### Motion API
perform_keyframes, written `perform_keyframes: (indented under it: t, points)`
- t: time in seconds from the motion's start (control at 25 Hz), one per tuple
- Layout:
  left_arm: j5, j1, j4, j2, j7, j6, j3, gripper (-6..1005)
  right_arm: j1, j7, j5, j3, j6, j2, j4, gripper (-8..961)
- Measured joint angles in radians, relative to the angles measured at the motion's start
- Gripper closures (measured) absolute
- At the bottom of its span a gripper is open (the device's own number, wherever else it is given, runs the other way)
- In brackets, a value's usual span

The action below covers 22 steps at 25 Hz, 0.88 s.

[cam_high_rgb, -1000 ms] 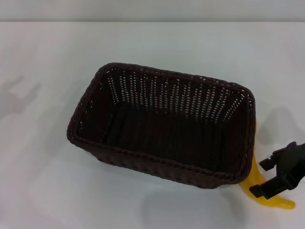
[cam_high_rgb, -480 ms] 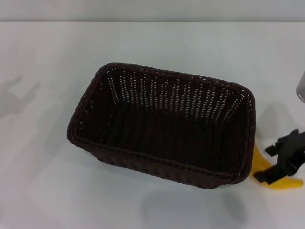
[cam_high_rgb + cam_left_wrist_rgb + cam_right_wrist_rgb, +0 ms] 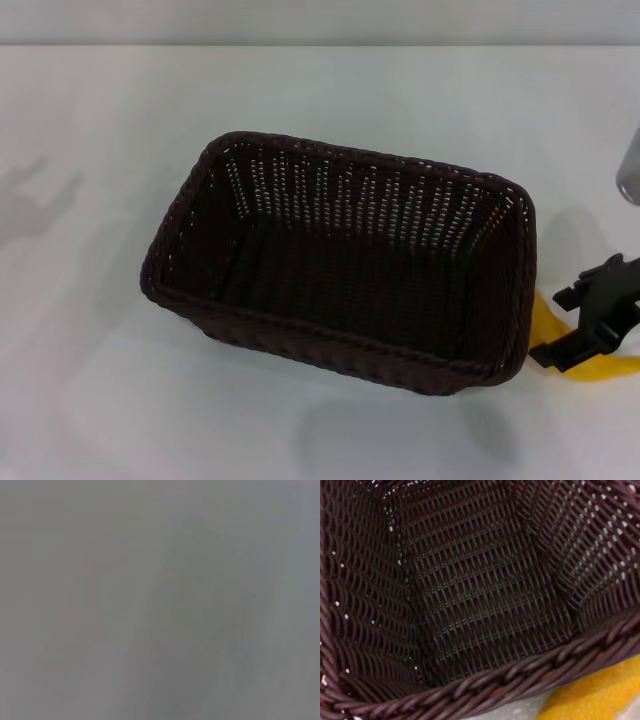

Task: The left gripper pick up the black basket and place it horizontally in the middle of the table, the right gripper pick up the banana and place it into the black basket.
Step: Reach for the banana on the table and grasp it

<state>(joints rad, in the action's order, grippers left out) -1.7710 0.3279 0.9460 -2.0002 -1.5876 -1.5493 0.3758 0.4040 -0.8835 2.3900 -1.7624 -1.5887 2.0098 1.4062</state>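
Observation:
The black basket (image 3: 330,336) stands open side up in the middle of the white table (image 3: 90,400), long side across, and is empty. My right gripper (image 3: 597,325) is at the right edge of the head view, just beside the basket's right end, still wide open around the yellow banana (image 3: 603,369), which lies close to the basket wall. The right wrist view looks into the basket (image 3: 470,595) over its braided rim, with part of the banana (image 3: 600,695) outside the rim. The left gripper is out of view; the left wrist view shows only grey blur.
A grey part of my right arm (image 3: 630,170) shows at the right edge above the gripper. A faint arm shadow (image 3: 40,205) lies on the table at the far left. Bare tabletop surrounds the basket.
My right gripper has moved right. The banana has turned from steeply tilted to a gentler slant. The basket has not moved.

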Motion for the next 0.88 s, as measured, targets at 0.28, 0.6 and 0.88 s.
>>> perform_keyframes:
  t: [0.28,0.6,0.88]
  points:
    - [0.002,0.003,0.003,0.001,0.0,0.0,0.0,392,-0.003,-0.01,-0.003,0.01,-0.012,-0.001,0.0,197]
    - [0.007,0.007,0.004,0.004,0.0,0.0,0.0,392,-0.002,-0.005,0.014,0.012,-0.001,-0.001,0.001,334]
    - [0.008,0.009,0.002,0.004,0.006,0.0,0.0,392,0.001,-0.003,0.045,-0.009,0.001,-0.001,-0.013,457]
